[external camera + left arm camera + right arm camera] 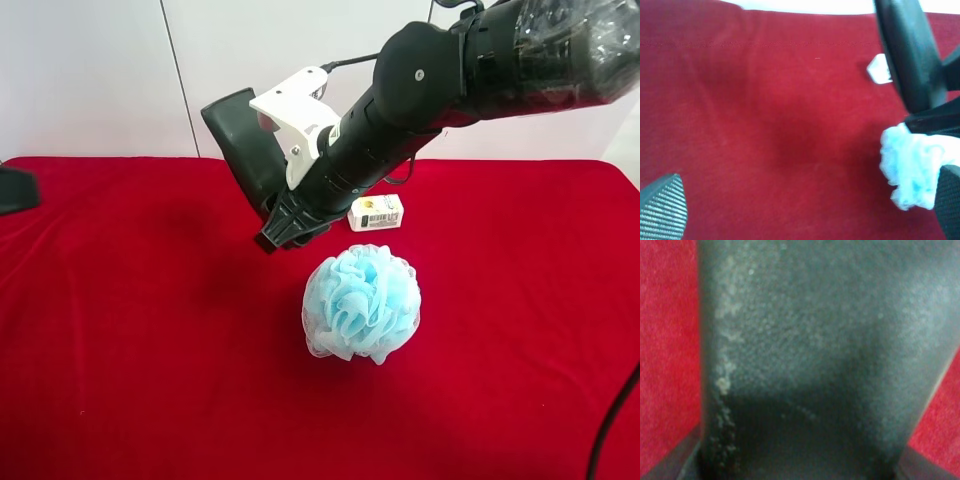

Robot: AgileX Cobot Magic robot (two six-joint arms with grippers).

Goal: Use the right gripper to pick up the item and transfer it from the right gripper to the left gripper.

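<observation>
The dark case (245,150) is up in the air, above the middle of the bench (120,380) and closer to its far edge than to the near one. Its long axis stands steep but not fully upright. The lower end sits in the right tool (283,226), and the free upper end leans up and away from the arm, toward the far corner at the high view's left. The right tool is pressed together on this lower end and pinches it, and the case touches nothing else. In the right wrist view the grainy grey surface of the case (805,340) fills almost the whole picture, with red cloth at both sides. The left tool (805,210) is spread wide. I see one ribbed pad (662,210) at one corner of its view and the other at the opposite side, with red cloth and the blue puff beyond them, so it holds nothing. The blue puff (362,303) lies on the bench just beside the right tool, toward the near edge. The small white box (376,213) lies behind the puff, near the arm.
</observation>
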